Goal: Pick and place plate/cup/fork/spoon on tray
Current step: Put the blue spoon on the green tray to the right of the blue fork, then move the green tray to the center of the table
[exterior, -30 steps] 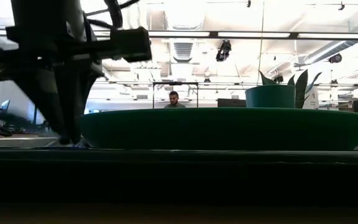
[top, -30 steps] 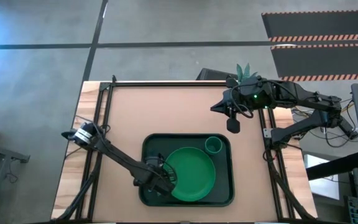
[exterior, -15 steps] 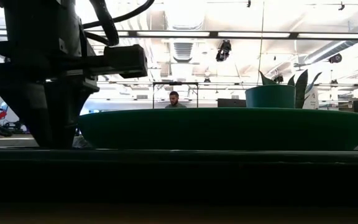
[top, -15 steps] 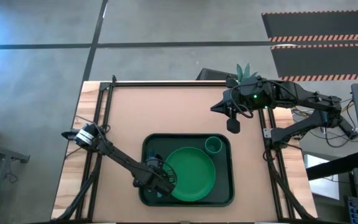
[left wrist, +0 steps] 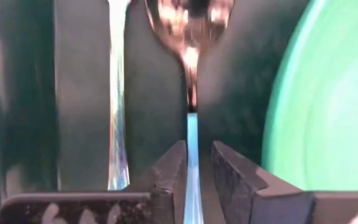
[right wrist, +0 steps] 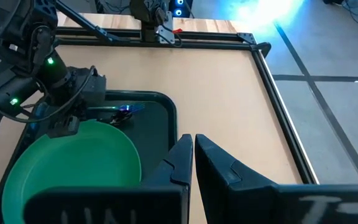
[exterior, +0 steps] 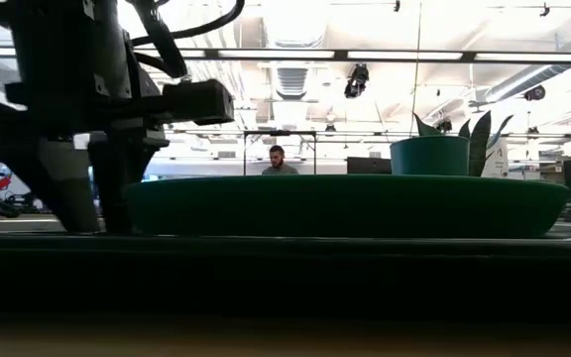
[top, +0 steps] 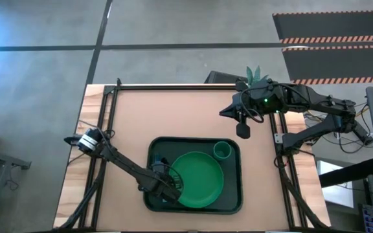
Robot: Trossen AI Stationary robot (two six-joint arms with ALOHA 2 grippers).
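The dark green tray (top: 233, 200) sits near the table's front edge. On it lie the bright green plate (top: 199, 180) and, at its far right corner, the upright cup (top: 223, 151). The spoon (left wrist: 190, 37) lies on the tray floor left of the plate, its bowl pointing away from my left gripper. A slim silvery piece (left wrist: 117, 93), the fork as far as I can tell, lies beside it. My left gripper (left wrist: 197, 149) points down over the tray's left part, open, with a finger on either side of the spoon's light blue handle (left wrist: 192, 130). My right gripper (top: 243, 131) hangs shut, high over the table's far right. My left gripper's fingers straddle the spoon's light blue handle (left wrist: 192, 134) from above, lying along it. A gap shows between the handle and one finger (left wrist: 229, 180). Whether the other finger (left wrist: 169, 174) touches the handle, I cannot tell. The spoon lies flat on the tray floor.
A potted plant (top: 254, 72) stands at the table's far right edge, behind my right arm. Bare brown tabletop (top: 173, 110) stretches beyond the tray. A black frame (top: 109, 116) runs along the table's sides. A person shows far off in the room (exterior: 278, 159).
My left gripper has opened over the tray's left part: in the low view its fingertips were together and now stand apart. It has let go of the spoon.
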